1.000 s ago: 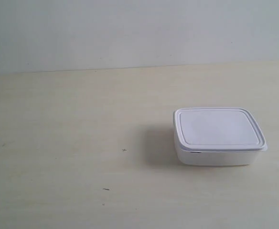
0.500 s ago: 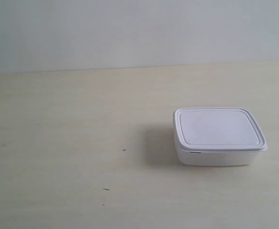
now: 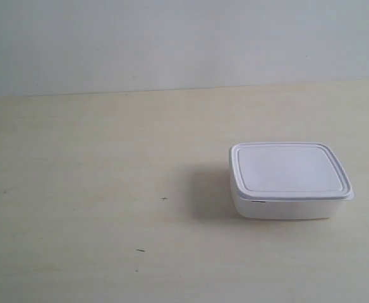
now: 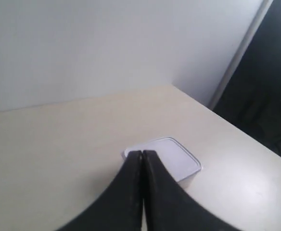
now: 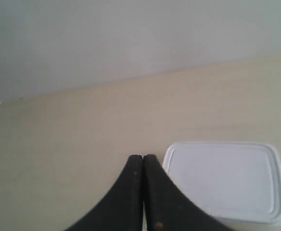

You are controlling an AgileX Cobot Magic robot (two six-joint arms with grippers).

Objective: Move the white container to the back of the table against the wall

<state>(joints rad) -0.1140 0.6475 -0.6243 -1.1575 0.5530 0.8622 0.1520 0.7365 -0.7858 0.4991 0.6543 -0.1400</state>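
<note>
The white container (image 3: pixel 290 180) rests lid-on upon the pale table (image 3: pixel 96 177) at the exterior view's right, well short of the wall (image 3: pixel 172 44). No arm shows in that view. In the left wrist view my left gripper (image 4: pixel 142 153) is shut, its black fingers pressed together with nothing between them, and the container (image 4: pixel 176 159) lies beyond its tips, partly hidden. In the right wrist view my right gripper (image 5: pixel 143 157) is also shut and empty, with the container (image 5: pixel 224 180) lying well beyond and below it on the table (image 5: pixel 73 154).
The table meets the wall (image 5: pixel 107 38) along a straight back edge. A table corner and side edge (image 4: pixel 217 115) show in the left wrist view, with a dark area (image 4: pixel 265 96) past them. A few tiny dark specks (image 3: pixel 139 250) mark the tabletop.
</note>
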